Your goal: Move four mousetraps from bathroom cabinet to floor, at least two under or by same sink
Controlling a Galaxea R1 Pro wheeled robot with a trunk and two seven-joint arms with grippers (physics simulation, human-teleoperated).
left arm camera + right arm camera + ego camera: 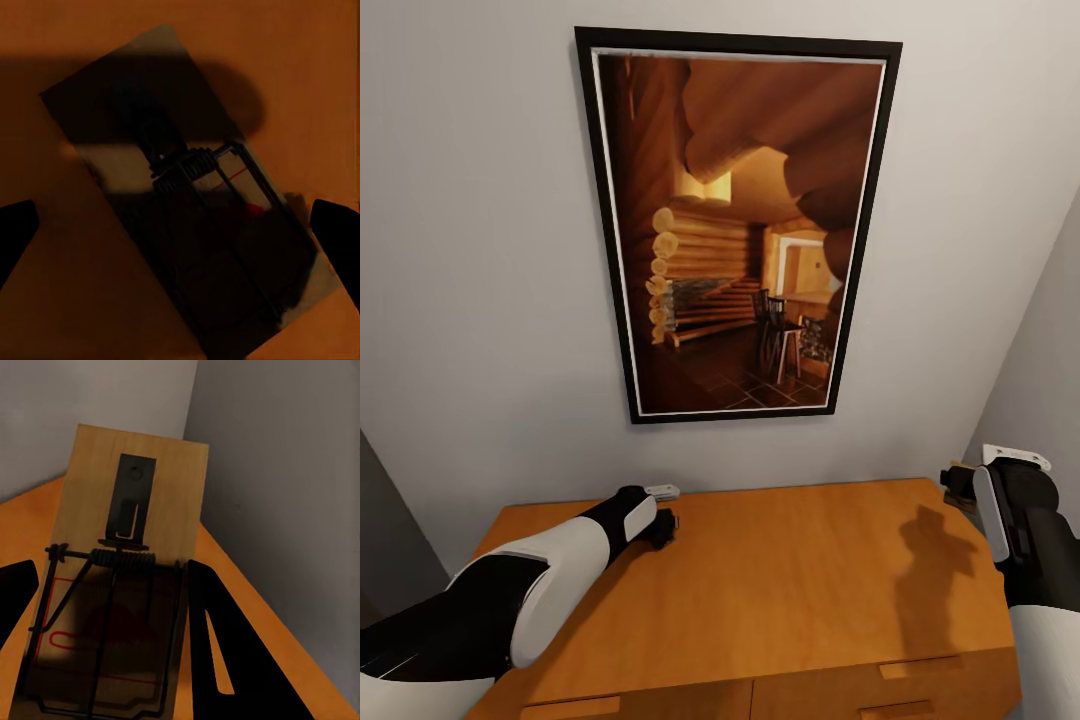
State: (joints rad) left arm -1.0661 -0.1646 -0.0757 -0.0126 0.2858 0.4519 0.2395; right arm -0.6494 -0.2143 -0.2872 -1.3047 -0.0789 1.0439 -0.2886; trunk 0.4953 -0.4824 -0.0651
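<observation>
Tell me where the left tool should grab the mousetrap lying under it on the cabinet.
Grip the mousetrap across its two long edges, coming straight down from above. It lies flat on the cabinet top, turned diagonally between the left tool's fingers, so rotating the wrist to square up would likely help.

Cabinet (780,590) top (mousetrap (187,225) flat)

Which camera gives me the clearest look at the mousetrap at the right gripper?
The right wrist view: the mousetrap is lit, with its spring, bar and red marking plain between the right gripper fingers. The head view shows just a dark bit of it near the cabinet edge. The left wrist view shows a different, shadowed trap.
</observation>
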